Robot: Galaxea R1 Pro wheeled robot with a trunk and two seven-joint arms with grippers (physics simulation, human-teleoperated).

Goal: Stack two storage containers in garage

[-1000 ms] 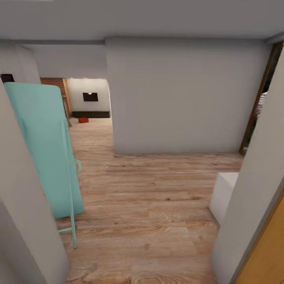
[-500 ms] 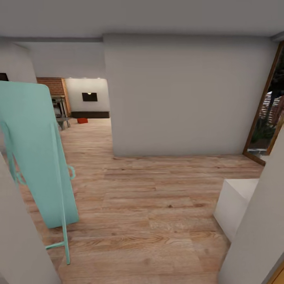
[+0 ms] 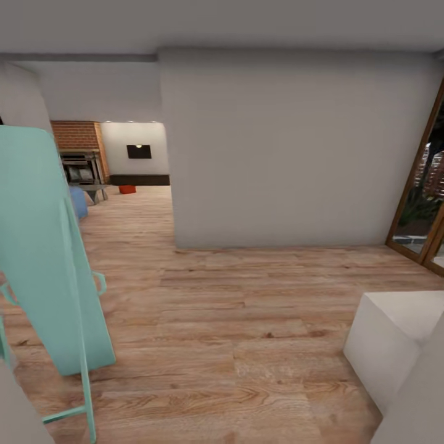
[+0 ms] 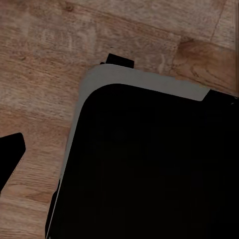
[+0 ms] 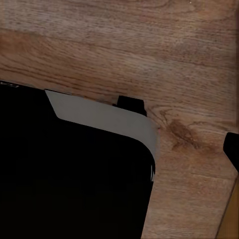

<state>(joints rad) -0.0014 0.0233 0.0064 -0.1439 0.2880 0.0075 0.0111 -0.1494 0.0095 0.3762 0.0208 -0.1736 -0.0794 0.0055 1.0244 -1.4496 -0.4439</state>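
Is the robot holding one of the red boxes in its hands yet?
No. A red box sits far off on the living room floor. The wrist views look down at the wood floor and the robot's dark base.

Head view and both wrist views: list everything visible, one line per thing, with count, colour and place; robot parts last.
red-orange storage container: one, small and far, on the floor by the low cabinet.
pale wood plank floor: one, across the hallway and the far room.
mint-green folded ironing board: one, upright at left.
white box: one, lower right.
grey wall block: one, centre.
red-brick fireplace: one, far left.
black TV: one, on the far white wall.
long low dark cabinet: one, under the TV.
wood-framed glass door: one, right edge.
robot base: black with grey rim, above the planks.
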